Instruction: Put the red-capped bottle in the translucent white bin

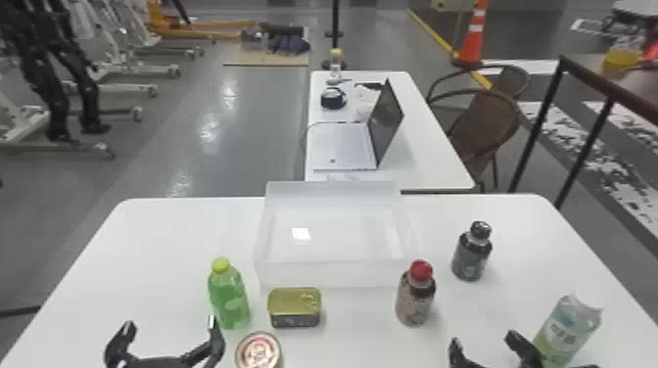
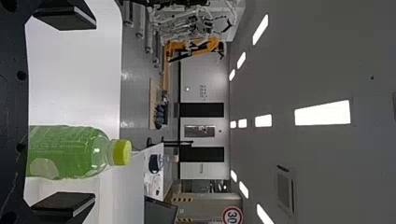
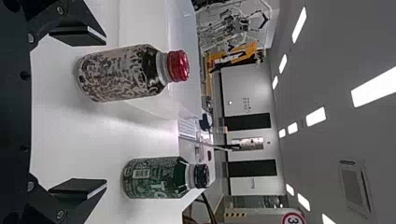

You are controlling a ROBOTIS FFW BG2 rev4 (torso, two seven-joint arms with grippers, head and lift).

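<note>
The red-capped bottle [image 1: 415, 296] stands upright on the table, just off the near right corner of the translucent white bin [image 1: 338, 274]. My right gripper [image 1: 482, 350] is open at the bottom edge, nearer than that bottle and to its right. In the right wrist view the red-capped bottle [image 3: 121, 72] is beyond the open right gripper [image 3: 79, 114], closer to one finger, with nothing held. My left gripper [image 1: 169, 337] stands open at the lower left; in the left wrist view, a green bottle is ahead of the open left gripper [image 2: 65, 112].
A green bottle [image 1: 229, 296], a gold-lidded tin [image 1: 294, 307] and a round can [image 1: 258, 351] stand left of centre. A dark-capped bottle [image 1: 471, 252] is at the right, behind a pale green carton [image 1: 565, 330] beside the right gripper. A laptop [image 1: 345, 147] rests on the farther table.
</note>
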